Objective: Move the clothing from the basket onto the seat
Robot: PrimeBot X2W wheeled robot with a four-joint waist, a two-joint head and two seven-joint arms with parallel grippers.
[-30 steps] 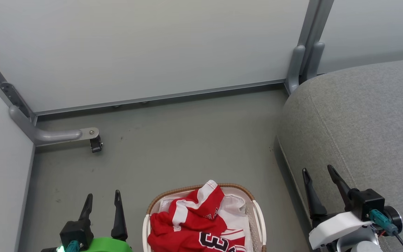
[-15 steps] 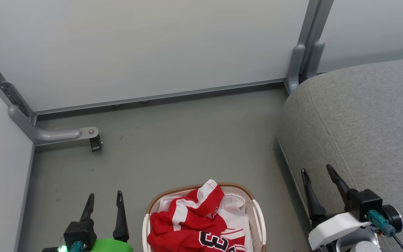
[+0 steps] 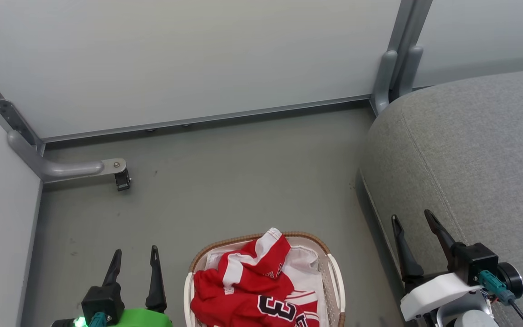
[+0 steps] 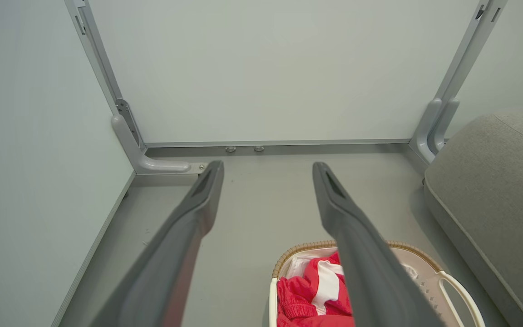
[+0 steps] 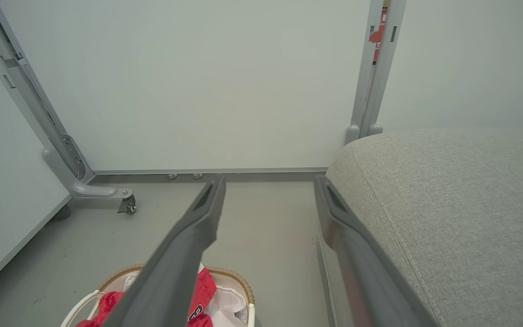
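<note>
Seat (image 3: 470, 159): bare grey cushion at right, nothing on it.
Basket (image 3: 309, 237): on floor, near seat's left side, between grippers.
Clothing (image 3: 248, 290): red jersey heaped in basket, untouched. Whole transfer left to do.
Left gripper (image 3: 135, 250), right gripper (image 3: 411, 214): fingers spread, empty, flanking basket.
Versus a second ago: whole head view slid slightly, so camera shift; jersey and jaw spread unchanged.
</note>
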